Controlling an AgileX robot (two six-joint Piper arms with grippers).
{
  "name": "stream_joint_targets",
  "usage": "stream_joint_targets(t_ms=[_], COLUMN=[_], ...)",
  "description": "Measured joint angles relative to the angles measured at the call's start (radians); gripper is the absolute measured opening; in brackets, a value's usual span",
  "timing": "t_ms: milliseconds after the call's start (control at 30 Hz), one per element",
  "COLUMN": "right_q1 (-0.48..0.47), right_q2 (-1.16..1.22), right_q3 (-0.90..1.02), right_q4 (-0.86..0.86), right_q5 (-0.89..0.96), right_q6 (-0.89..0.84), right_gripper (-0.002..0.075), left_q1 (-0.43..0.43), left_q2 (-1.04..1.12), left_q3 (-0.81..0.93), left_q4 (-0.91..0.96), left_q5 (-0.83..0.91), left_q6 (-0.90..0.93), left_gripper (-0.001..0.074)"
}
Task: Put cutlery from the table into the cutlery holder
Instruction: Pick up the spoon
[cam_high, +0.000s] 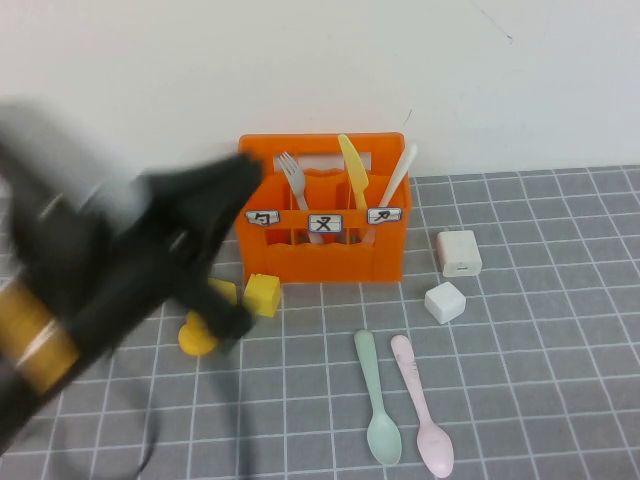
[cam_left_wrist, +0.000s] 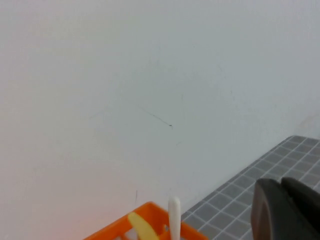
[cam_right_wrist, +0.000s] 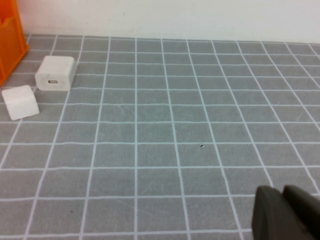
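grey fork (cam_high: 292, 176), yellow knife (cam_high: 353, 170) and white knife (cam_high: 397, 176) stand in the cutlery holder (cam_high: 330, 260); mint-green spoon (cam_high: 375, 400), pink spoon (cam_high: 424, 407) lie on the table (cam_high: 540, 350); blurred left gripper (cam_high: 225, 250) beside holder, right gripper (cam_right_wrist: 287, 212) low over bare tiles, both empty

Grey tiled table (cam_high: 560, 330) carries orange holder (cam_high: 322, 258), two spoons (cam_high: 378, 400), cubes (cam_high: 445, 301)

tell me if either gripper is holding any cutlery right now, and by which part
Nothing is held by the left gripper, a blur beside the cutlery holder. The right gripper shows nothing held. Both spoons lie on the table.
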Motion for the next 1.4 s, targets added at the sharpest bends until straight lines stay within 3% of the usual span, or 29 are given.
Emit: stream_joint_targets(t_ms=[133, 300, 500, 600, 767, 867, 1000, 1200, 1400], right_q1=[0.0, 0.0, 0.0, 0.0, 0.0, 0.0, 0.0, 0.0, 0.0], right_q2=[0.0, 0.0, 0.0, 0.0, 0.0, 0.0, 0.0, 0.0, 0.0], right_q3=[0.0, 0.0, 0.0, 0.0, 0.0, 0.0, 0.0, 0.0, 0.0], right_q4=[0.0, 0.0, 0.0, 0.0, 0.0, 0.0, 0.0, 0.0, 0.0], right_q5=[0.0, 0.0, 0.0, 0.0, 0.0, 0.0, 0.0, 0.0, 0.0], right_q6=[0.0, 0.0, 0.0, 0.0, 0.0, 0.0, 0.0, 0.0, 0.0], right_gripper=[0.0029, 0.0029, 0.0029, 0.0029, 0.0029, 0.0029, 0.0029, 0.0029, 0.0029], left_q1=[0.0, 0.004, 0.006, 0.006, 0.034, 0.098, 0.257, 0.509, 0.578], left_q2=[-0.23, -0.589, -0.994, -1.054, -1.041, -1.041, -1.046, -1.056, -1.056], left_q3=[0.156, 0.308, 0.37, 0.372, 0.381, 0.411, 0.467, 0.57, 0.625], left_q4=[0.014, -0.005, -0.105, -0.11, -0.091, -0.095, -0.21, -0.407, -0.452], left_q5=[0.089, 0.251, 0.642, 0.789, 0.849, 0.854, 0.854, 0.8, 0.796], left_q6=[0.055, -0.028, -0.052, -0.058, -0.131, -0.139, -0.098, 0.161, 0.295], left_gripper=[0.0, 0.0, 0.0, 0.0, 0.0, 0.0, -0.0001, 0.0, 0.0])
